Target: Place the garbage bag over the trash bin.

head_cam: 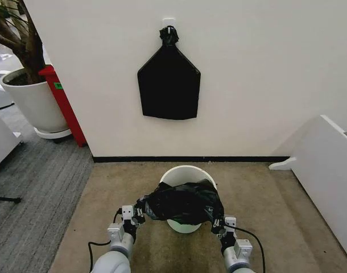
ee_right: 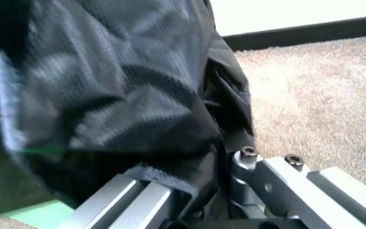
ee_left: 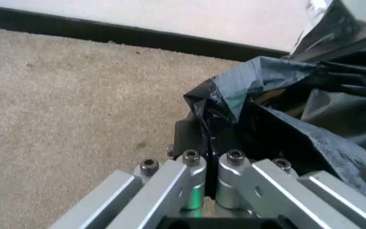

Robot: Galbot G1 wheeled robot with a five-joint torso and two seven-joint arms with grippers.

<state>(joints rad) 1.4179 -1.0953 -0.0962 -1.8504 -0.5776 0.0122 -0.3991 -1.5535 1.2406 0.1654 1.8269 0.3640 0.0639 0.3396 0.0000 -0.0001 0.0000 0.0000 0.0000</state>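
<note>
The garbage bag (head_cam: 184,202) is a rumpled glossy black sheet stretched between my two grippers, over the near half of the trash bin (head_cam: 186,173), a cream-white round bucket on the beige carpet. My left gripper (head_cam: 141,211) is shut on the bag's left edge, and the left wrist view shows the crinkled bag (ee_left: 278,109) pinched between the closed fingers (ee_left: 196,167). My right gripper (head_cam: 218,221) is shut on the bag's right edge; in the right wrist view the bag (ee_right: 106,95) drapes over the fingers (ee_right: 247,157). The bin's far rim stays uncovered.
A flat black pentagon-shaped bag bundle (head_cam: 168,79) hangs on the white wall behind the bin. A large white planter (head_cam: 34,99) with a tree and a red object (head_cam: 64,102) stand at the left. A white panel (head_cam: 327,170) borders the carpet on the right.
</note>
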